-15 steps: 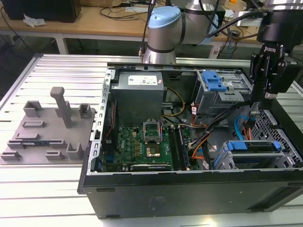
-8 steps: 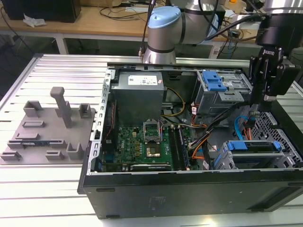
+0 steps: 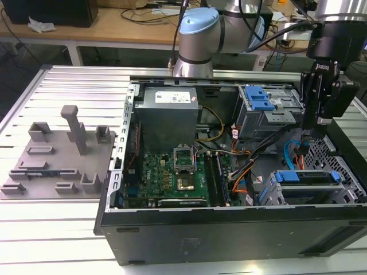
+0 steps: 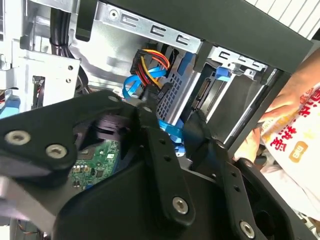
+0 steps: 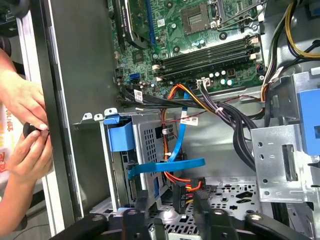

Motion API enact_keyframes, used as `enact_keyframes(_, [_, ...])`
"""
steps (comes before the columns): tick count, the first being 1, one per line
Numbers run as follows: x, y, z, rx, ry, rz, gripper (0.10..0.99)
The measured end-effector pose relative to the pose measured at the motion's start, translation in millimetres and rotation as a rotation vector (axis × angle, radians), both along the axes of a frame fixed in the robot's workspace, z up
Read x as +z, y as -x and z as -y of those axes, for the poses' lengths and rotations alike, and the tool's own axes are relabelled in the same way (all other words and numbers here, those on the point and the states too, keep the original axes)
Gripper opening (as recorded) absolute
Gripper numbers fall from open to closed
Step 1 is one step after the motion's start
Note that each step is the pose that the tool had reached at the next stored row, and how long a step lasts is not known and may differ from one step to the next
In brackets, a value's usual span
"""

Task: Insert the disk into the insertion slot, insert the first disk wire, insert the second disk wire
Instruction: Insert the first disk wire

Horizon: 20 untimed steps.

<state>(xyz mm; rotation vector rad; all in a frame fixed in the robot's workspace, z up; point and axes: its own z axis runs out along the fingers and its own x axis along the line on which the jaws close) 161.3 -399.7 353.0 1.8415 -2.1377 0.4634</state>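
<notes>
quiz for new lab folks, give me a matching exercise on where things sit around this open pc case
1 grey metal power supply box
2 green circuit board
3 grey plastic fixture plate
4 bright blue plastic disk carrier

a on slatted table
b by case far wall
c in grey drive cage
d flat on case floor

Pairs: 1-b, 2-d, 3-a, 4-c
</notes>
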Motion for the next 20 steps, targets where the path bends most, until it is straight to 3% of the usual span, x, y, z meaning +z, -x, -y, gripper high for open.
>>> enact_keyframes(1, [-0.4,-0.1,-0.3,0.0,0.002,0.0,0.494])
enact_keyframes(2, [-0.7,-0.2,-0.5,0.0,0.003,0.0,0.42])
enact_keyframes(5, [-2.5,-0.5,-0.6,0.0,0.005,0.0,0.42])
enact_keyframes(9, [-10.3,-0.7,-0.5,0.0,0.012,0.0,0.42])
enact_keyframes(12, [-11.8,-1.6,-1.8,0.001,0.022,0.0,0.42])
enact_keyframes(20, [-16.2,-2.6,-5.6,0.001,0.028,0.0004,0.42])
